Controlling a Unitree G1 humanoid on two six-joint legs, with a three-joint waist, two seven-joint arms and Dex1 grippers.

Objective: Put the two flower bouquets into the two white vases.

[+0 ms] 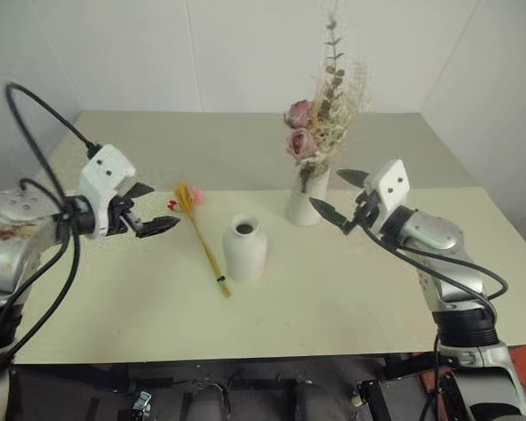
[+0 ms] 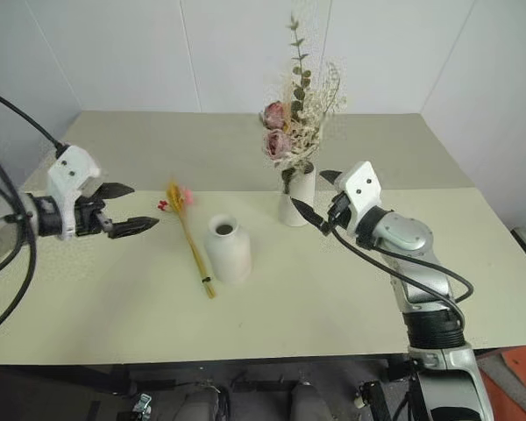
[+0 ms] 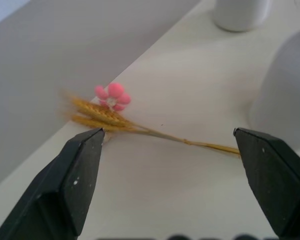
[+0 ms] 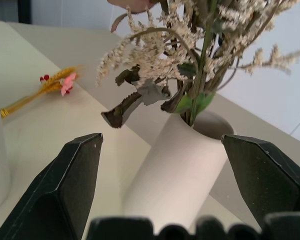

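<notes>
the fuller bunch of pink roses, cream sprigs and green leaves stands in the tall matte white cylinder vase; the right gripper hangs just beside it with fingers spread and empty. its wrist view looks into the vase mouth, where the stems enter. the slim bunch of yellow wheat-like stalks with pink and red flowers lies flat on the pale table, beside the short rounded white bottle vase. the left gripper hovers near the flower heads, spread wide; its wrist view frames the stalk between both fingertips.

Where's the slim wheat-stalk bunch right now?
The wheat-stalk bunch lies flat on the table, just left of the short bottle vase, with the open left gripper beside its flower end.
</notes>
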